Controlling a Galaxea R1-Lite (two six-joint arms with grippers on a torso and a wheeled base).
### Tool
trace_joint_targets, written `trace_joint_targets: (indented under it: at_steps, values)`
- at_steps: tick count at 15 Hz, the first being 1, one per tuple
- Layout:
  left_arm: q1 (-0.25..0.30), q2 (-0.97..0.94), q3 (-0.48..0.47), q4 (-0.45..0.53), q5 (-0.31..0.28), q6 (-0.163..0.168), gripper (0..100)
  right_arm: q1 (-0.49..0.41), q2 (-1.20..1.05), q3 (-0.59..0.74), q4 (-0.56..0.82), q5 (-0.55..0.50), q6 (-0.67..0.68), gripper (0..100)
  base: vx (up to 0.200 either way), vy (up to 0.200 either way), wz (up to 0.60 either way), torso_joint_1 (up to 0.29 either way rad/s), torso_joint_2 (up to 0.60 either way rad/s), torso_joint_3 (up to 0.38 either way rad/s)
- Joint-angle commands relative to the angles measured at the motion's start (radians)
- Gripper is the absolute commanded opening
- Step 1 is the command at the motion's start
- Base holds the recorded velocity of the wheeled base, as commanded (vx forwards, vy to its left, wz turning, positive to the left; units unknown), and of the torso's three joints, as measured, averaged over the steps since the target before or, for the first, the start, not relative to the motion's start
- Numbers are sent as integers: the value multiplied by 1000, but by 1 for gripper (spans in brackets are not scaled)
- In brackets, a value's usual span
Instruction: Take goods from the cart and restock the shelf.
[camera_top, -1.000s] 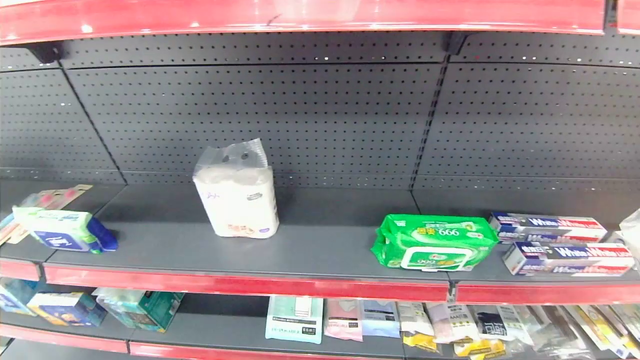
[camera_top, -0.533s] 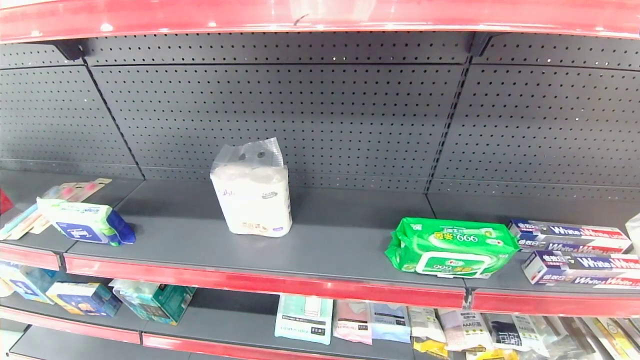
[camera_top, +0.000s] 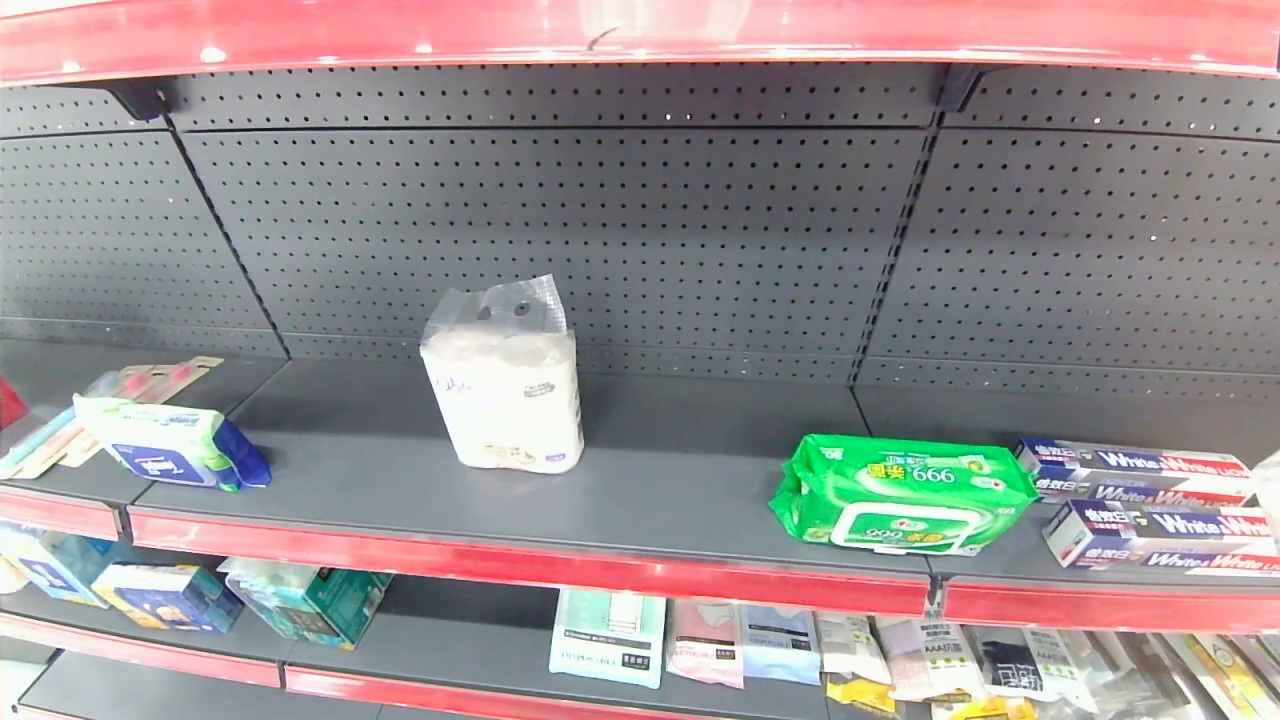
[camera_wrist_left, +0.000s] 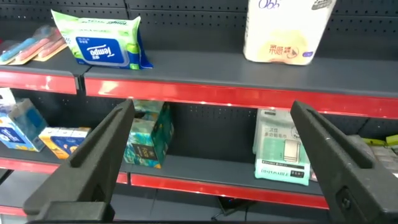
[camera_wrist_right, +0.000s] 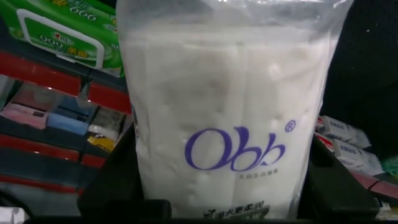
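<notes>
The right gripper (camera_wrist_right: 224, 162) carries a roll pack (camera_wrist_right: 224, 118), white rolls in clear plastic, upright. Its dark fingers (camera_wrist_right: 339, 186) seem to press in on either side of the pack, though most of each is hidden behind it. Beyond the pack are the green wipes pack (camera_top: 900, 492) and the shelf's red front edge.

The left gripper (camera_wrist_left: 211, 104) hangs in front of the shelf (camera_top: 350, 470) with its fingers (camera_wrist_left: 93, 162) spread wide and nothing between them.

A second roll pack (camera_top: 505, 400) stands upright on the shelf, left of centre and towards the far side. The wipes pack lies flat near the front edge on the right, with two toothpaste boxes (camera_top: 1150, 525) just beside it, farther right. At the far left a blue and green tissue pack (camera_top: 165, 443) lies next to toothbrush cards (camera_top: 100, 400). The lower shelf (camera_top: 470, 650) holds boxes and flat sachets.

Since a second ago the whole head view has slid, everything now sitting farther right: this is the camera moving, not the goods. Since half a second ago nothing on the shelf has changed place.
</notes>
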Motion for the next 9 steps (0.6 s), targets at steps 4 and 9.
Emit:
trace_joint_targets:
  at_steps: [4, 9]
  values:
    - [0, 1, 0, 0, 0, 1, 100, 0, -9, 38, -2, 0, -1, 0, 0, 0, 0, 0, 0, 0]
    - [0, 1, 0, 0, 0, 1, 100, 0, 5, 54, -43, 0, -6, 0, 0, 160, 0, -2, 0, 2]
